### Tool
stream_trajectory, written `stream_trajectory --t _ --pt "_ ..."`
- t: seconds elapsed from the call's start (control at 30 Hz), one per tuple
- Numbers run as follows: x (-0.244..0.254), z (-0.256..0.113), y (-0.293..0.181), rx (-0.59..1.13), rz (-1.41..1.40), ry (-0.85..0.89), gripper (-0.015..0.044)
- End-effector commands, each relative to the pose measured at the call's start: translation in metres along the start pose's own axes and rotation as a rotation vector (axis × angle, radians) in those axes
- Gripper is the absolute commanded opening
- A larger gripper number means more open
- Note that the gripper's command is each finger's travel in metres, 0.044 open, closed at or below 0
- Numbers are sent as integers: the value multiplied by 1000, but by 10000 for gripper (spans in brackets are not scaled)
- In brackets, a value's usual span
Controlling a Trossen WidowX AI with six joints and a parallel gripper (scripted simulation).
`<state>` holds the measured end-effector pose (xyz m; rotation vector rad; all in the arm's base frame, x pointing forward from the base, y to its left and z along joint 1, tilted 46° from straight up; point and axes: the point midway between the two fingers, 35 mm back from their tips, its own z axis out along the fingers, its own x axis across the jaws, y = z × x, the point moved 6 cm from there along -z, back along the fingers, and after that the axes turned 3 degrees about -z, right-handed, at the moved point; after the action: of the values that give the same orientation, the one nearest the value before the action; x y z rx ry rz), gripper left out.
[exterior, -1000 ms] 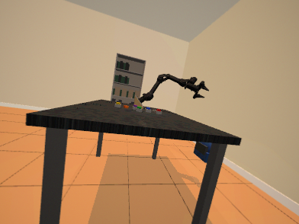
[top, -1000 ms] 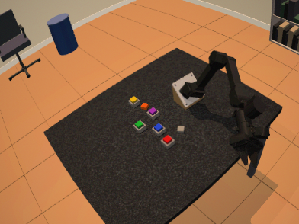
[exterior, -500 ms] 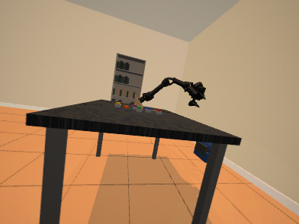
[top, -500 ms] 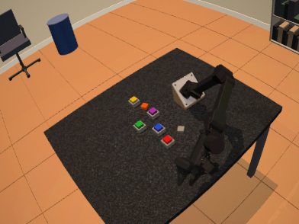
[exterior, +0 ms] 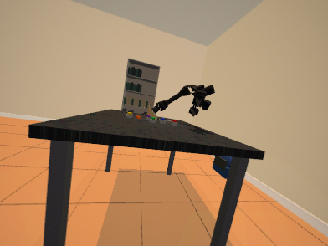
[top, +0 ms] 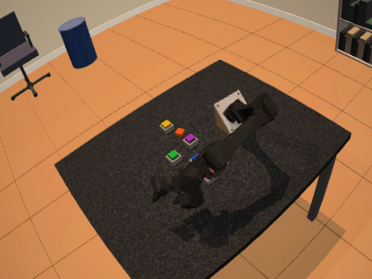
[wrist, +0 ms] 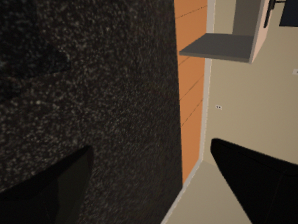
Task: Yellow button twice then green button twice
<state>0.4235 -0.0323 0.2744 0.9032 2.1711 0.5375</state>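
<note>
The yellow button (top: 166, 124) (exterior: 130, 113) sits on a pale base at the far left of the group. The green button (top: 173, 155) (exterior: 153, 119) sits on its own base, nearer to the arm's hand. Both caps are raised and nothing touches them. My gripper (top: 164, 201) (wrist: 153, 148) is open and empty, high above the table, off to the side of the green button and well away from the yellow one. The wrist view shows the two spread fingers, with no button between them.
A purple button (top: 190, 139) and an orange block (top: 180, 132) lie between yellow and green. A blue button (top: 195, 157) (exterior: 162, 120) and a red button (exterior: 174, 121) are partly hidden under the arm in the top view. The dark table (top: 119, 142) has its edge in the wrist view.
</note>
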Motion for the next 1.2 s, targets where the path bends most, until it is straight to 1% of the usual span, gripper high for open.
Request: stream_trajectory --t 0.0,0.2,0.43,0.7,0.9,1.0,1.17 --pt "-15 23 -61 139 75 78 400" --pt "-26 40 -148 296 210 192 400" --pt "-23 40 -254 430 418 349 400" --pt "8 18 -371 492 735 552 400" --pt "55 -13 -449 439 1038 714 400" --pt "77 -27 -474 388 1166 772 400" --pt "78 -27 -475 385 1173 776 400"
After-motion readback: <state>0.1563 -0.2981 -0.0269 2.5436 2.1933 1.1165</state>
